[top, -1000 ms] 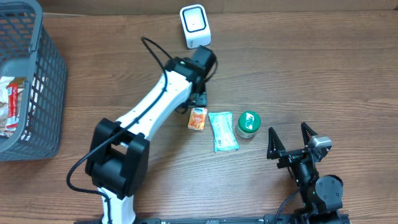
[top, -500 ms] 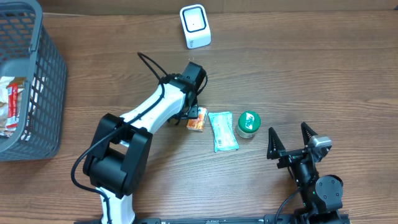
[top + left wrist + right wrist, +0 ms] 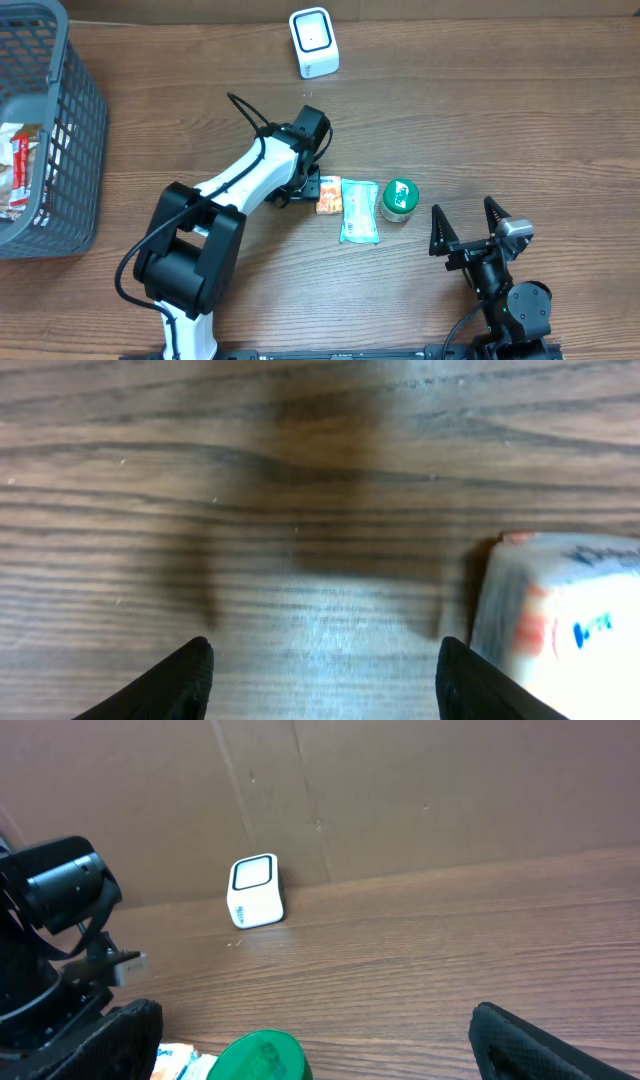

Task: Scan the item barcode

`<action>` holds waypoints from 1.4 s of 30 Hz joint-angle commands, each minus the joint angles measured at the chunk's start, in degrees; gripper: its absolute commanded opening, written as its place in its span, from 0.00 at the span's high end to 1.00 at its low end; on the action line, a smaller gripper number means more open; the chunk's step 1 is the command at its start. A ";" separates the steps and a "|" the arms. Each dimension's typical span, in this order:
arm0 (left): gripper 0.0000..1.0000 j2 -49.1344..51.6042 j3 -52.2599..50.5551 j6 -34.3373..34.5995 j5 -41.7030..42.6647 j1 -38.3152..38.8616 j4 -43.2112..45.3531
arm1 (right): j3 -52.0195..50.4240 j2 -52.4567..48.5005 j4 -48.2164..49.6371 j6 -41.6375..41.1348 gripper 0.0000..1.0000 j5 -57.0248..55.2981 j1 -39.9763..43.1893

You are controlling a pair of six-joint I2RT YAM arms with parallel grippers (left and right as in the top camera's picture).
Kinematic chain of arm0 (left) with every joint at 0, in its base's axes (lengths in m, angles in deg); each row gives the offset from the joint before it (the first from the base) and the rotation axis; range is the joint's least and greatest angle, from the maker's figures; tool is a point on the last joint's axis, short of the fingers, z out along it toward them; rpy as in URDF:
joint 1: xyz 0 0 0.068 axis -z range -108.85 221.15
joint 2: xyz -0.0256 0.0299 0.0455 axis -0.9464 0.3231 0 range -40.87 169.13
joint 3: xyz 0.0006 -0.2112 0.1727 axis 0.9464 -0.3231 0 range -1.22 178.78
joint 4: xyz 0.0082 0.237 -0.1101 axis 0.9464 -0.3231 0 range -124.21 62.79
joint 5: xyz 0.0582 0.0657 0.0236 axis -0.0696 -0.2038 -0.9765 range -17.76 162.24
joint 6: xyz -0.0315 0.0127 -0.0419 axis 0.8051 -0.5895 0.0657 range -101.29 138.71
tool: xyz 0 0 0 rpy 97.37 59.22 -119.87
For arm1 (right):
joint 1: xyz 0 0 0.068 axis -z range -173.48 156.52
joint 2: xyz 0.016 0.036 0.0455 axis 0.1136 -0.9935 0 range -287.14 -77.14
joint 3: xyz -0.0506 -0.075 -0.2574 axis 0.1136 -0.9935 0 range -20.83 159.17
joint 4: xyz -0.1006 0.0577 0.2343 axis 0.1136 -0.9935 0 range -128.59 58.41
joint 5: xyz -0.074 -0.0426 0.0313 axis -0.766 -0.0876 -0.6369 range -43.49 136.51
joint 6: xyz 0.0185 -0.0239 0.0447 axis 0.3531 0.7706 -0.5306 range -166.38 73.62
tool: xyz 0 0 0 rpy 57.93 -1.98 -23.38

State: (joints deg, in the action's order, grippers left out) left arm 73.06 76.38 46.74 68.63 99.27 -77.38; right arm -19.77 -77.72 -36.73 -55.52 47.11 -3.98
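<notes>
Matt wooden table, plastic scanner

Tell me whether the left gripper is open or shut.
The left gripper is open: its fingers stand apart with bare table between them, the orange box beside one.

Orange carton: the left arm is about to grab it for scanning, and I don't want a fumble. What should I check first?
1. The left fingers are open: ok.
2. The orange carton is centred between them: not ok. In the left wrist view it lies off beside one fingertip.
3. Carton apart from the teal packet: not ok, they lie edge to edge.
4. Barcode side known: cannot tell.
5. The scanner is upright and uncovered: ok.
6. The right fingers are open and away from the items: ok.
</notes>
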 commanded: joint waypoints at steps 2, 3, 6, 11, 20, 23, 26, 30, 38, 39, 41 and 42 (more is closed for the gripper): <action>0.37 -6.14 6.16 -1.22 -0.79 -0.04 -3.74 | -0.61 0.42 0.31 0.17 0.00 -0.55 0.28; 0.36 -6.95 7.28 -1.22 -1.81 -0.04 -5.11 | -0.61 0.42 0.31 0.17 0.00 -0.52 0.28; 0.35 -9.64 11.10 -1.22 -5.95 -0.04 -9.75 | -0.61 0.42 0.31 0.17 0.00 -0.52 0.28; 0.33 -15.19 15.26 -2.80 -5.49 -0.02 -12.33 | -0.61 0.42 0.31 0.17 0.00 -0.55 0.28; 0.34 -14.80 9.55 -3.23 -0.55 -0.02 -12.24 | -0.61 0.42 0.31 0.17 0.00 -0.52 0.28; 0.37 -13.90 2.67 -3.23 1.62 -0.35 -6.27 | -0.61 0.42 0.31 0.17 0.00 -0.52 0.28; 0.40 -13.90 -2.58 -3.21 6.21 -0.96 -0.48 | -0.61 0.42 0.31 0.17 0.00 -0.52 0.28; 0.44 -13.90 -8.61 -3.10 11.23 -1.86 7.54 | -0.61 0.42 0.31 0.17 0.00 -0.52 0.28; 0.55 -13.90 -16.22 0.39 11.17 -1.90 17.40 | -0.61 0.42 0.31 0.17 0.00 -0.52 0.28; 0.56 -13.90 -16.94 1.03 11.15 -1.88 18.47 | -0.61 0.42 0.31 0.17 0.00 -0.55 0.28; 0.56 -13.90 -17.66 1.75 11.15 -1.88 19.41 | -0.61 0.42 0.31 0.17 0.00 -0.52 0.28; 0.57 -13.90 -17.68 1.81 11.15 -1.88 19.39 | -0.61 0.42 0.31 0.17 0.00 -0.52 0.28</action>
State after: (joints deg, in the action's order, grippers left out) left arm 58.92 59.88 46.21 78.79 97.63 -58.63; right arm -19.77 -77.72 -36.73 -55.55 47.11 -3.96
